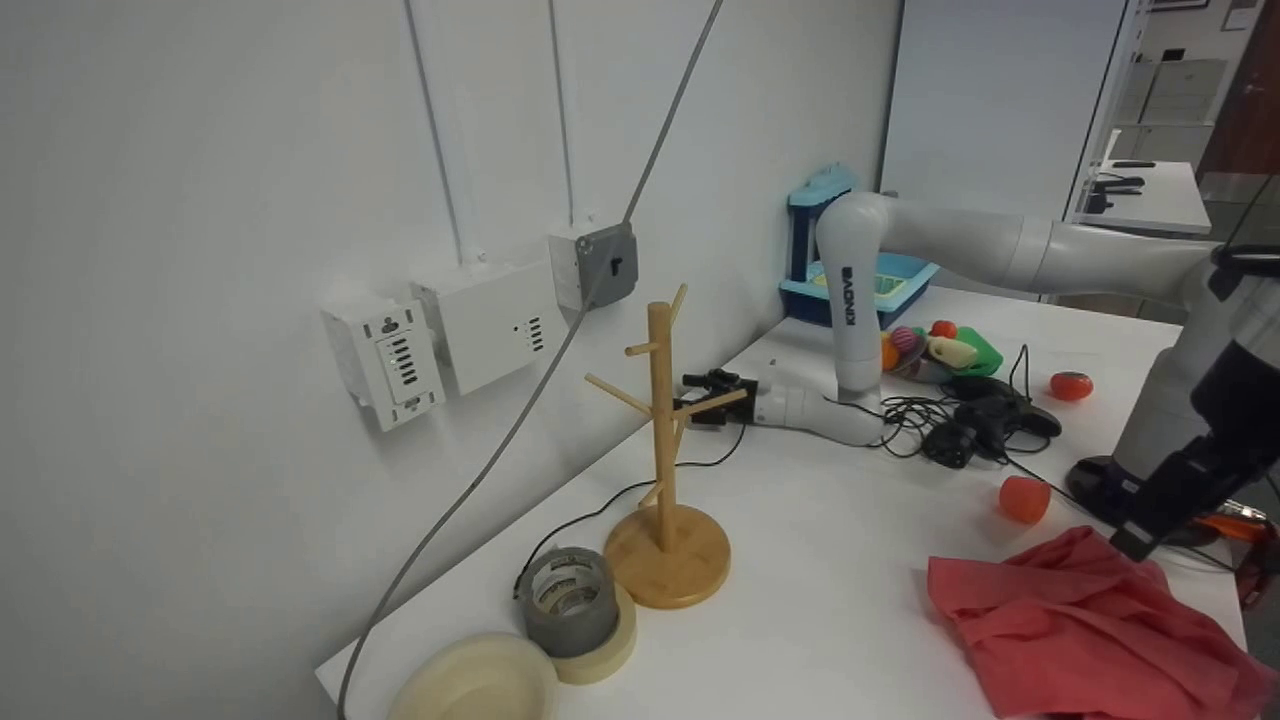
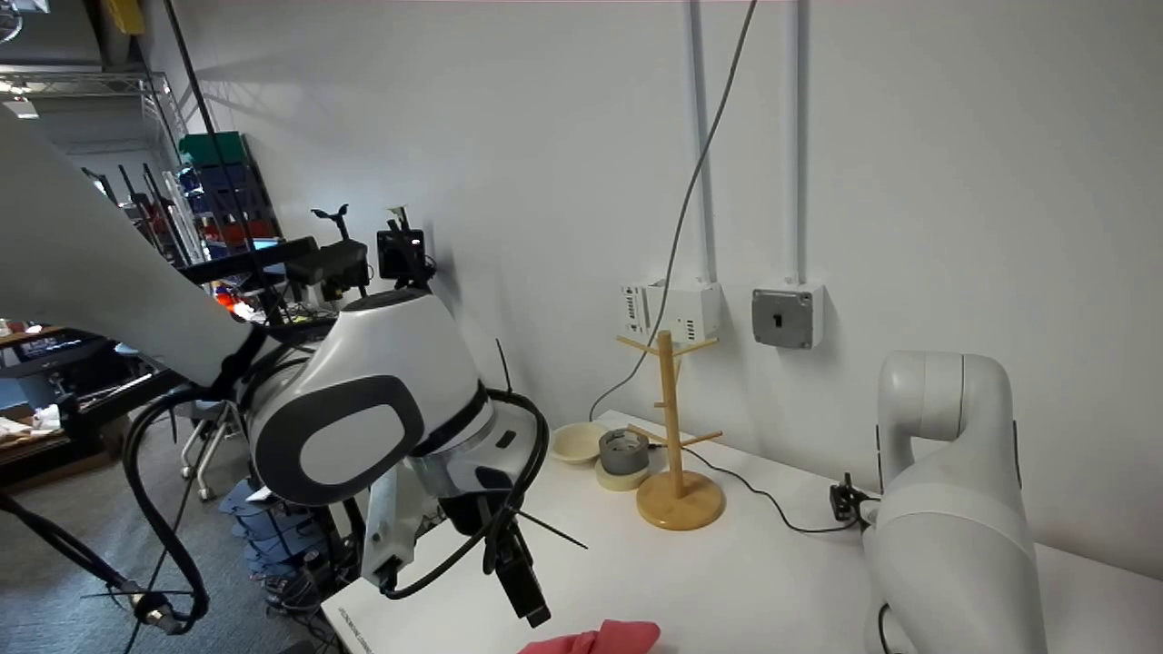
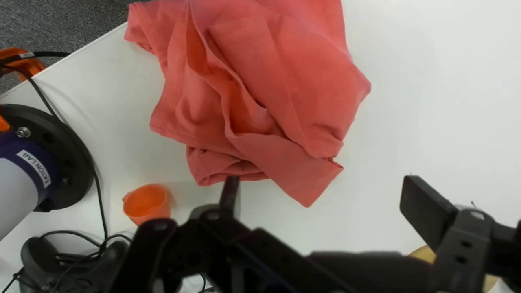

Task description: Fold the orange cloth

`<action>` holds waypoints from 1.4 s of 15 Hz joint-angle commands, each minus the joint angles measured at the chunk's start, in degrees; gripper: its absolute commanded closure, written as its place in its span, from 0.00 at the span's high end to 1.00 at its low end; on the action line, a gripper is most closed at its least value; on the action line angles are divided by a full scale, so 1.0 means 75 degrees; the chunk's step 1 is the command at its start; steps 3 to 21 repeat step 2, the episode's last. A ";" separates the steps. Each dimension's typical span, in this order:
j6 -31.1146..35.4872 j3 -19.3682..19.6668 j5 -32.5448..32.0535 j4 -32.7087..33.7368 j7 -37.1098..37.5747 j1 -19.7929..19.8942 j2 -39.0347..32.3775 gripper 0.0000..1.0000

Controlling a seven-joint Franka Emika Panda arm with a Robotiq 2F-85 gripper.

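The orange cloth lies crumpled on the white table, with overlapping folds and a raised open fold along its middle. It also shows in an exterior view, and only its edge shows in an exterior view. My gripper is wide open with nothing between its fingers. In the wrist view a pointed corner of the cloth reaches toward the gap between the fingertips. The gripper appears above the cloth in an exterior view and above its edge in an exterior view. Contact with the cloth is not visible.
An orange cup lies beside the cloth, near a robot base. A game controller with cables is close by. A wooden stand, tape rolls and a bowl stand along the wall side. A second arm occupies the table.
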State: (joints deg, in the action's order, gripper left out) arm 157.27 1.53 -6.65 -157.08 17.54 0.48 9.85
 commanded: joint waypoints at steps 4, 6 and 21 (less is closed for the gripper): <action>-0.0012 -0.0183 0.0090 0.0003 -0.0075 0.0173 0.0007 1.00; -0.0012 -0.0183 0.0090 0.0003 -0.0075 0.0173 0.0007 1.00; -0.0012 -0.0183 0.0090 0.0003 -0.0075 0.0173 0.0007 1.00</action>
